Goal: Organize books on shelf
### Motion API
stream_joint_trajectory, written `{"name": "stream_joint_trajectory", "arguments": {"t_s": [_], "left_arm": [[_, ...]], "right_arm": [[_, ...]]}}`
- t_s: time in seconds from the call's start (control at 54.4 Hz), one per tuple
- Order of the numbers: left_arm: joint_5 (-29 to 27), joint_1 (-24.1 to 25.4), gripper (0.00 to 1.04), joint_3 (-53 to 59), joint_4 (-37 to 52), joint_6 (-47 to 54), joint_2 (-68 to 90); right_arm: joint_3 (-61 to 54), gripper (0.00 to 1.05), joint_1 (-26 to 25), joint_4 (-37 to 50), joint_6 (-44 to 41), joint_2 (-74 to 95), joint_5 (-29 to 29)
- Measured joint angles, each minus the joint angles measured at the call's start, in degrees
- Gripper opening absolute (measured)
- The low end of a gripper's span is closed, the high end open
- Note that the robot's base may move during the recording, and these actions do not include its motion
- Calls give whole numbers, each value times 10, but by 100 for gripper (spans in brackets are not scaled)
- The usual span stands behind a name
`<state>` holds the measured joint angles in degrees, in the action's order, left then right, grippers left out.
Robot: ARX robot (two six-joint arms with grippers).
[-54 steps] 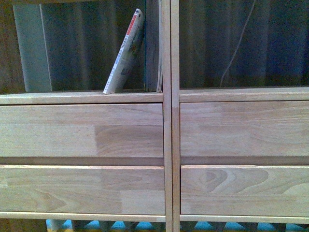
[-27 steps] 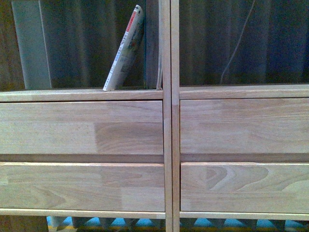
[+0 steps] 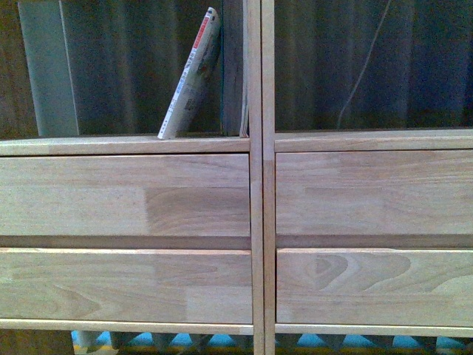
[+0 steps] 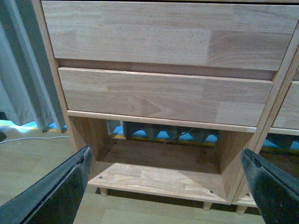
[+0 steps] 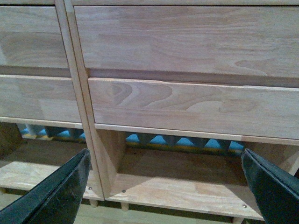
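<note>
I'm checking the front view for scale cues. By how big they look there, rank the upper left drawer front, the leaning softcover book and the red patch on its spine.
1. Upper left drawer front, by far the largest.
2. Leaning softcover book, much smaller and set further back in the cubby.
3. Red patch on its spine, only a small part of the book.

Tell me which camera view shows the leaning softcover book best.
The front view: the softcover book leans right in the shelf's upper left cubby, spine facing out. Both wrist views show only drawer fronts and bottom cubbies, no book.
</note>
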<state>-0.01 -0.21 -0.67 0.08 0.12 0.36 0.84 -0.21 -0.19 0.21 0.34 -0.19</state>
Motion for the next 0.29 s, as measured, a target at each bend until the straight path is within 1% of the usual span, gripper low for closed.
{"name": "stream_joint_trajectory", "arguments": {"t_s": [0.294], "left_arm": [[0,0,97,0,0,0,0]], "right_arm": [[0,98,0,0,0,0,0]]}}
